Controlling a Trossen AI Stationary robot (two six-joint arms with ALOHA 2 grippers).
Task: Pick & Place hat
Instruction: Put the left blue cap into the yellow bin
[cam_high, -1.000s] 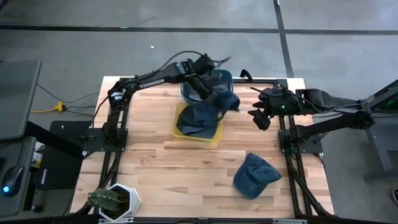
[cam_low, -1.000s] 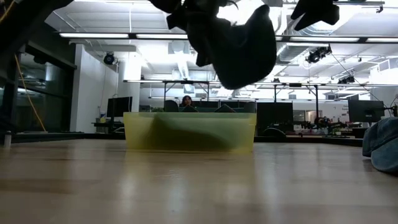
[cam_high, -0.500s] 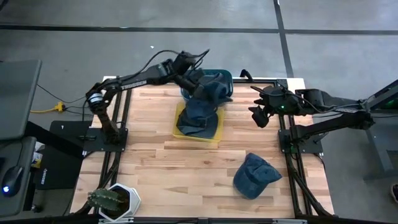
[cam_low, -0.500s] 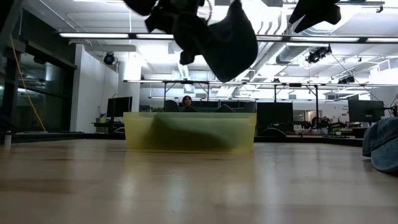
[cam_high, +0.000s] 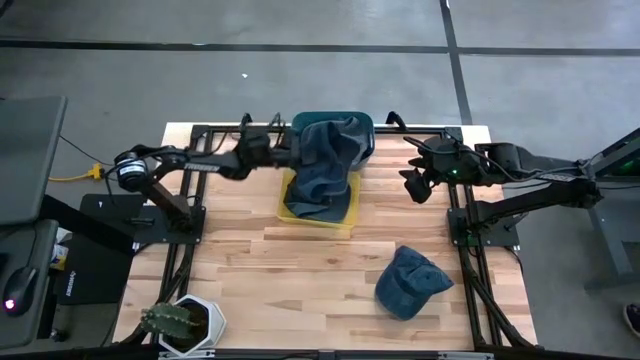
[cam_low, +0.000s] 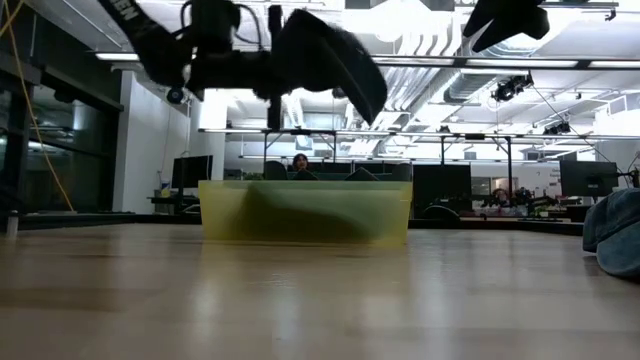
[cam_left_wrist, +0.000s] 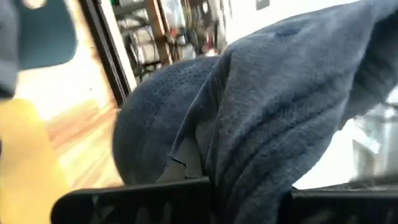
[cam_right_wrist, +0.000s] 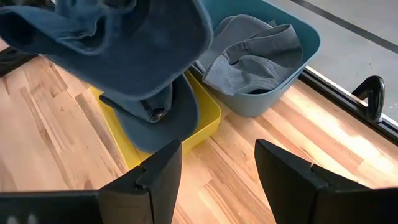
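My left gripper (cam_high: 288, 155) reaches in level from the table's left and is shut on a dark blue hat (cam_high: 326, 145). The hat hangs in the air over the teal bin (cam_high: 362, 122) and the yellow bin (cam_high: 350, 212). In the low view the hat (cam_low: 325, 55) floats above the yellow bin (cam_low: 305, 212). A grey hat (cam_right_wrist: 255, 56) lies in the teal bin and another blue hat (cam_right_wrist: 165, 115) in the yellow one. A third blue hat (cam_high: 410, 282) lies on the table near the right edge. My right gripper (cam_high: 412, 187) hovers open, right of the bins. My left gripper pinches the hat's left edge (cam_high: 298, 152) between its two fingers, coming level from the table's left. The cloth (cam_left_wrist: 205, 155) bunches right at the fingers and fills the wrist view. The hat is lifted clear and stretches away from the fingers toward the right.
A cactus in a white pot (cam_high: 185, 322) stands at the near left corner. Black frame rails run along the far edge (cam_high: 420, 132) and both sides. Bare wood (cam_high: 290, 280) lies between the bins and the near edge.
My left arm has drawn back toward the table's left edge and tipped from pointing down to level. The hat, which hung below the gripper over the yellow bin, has swung out level and shifted toward the teal bin.
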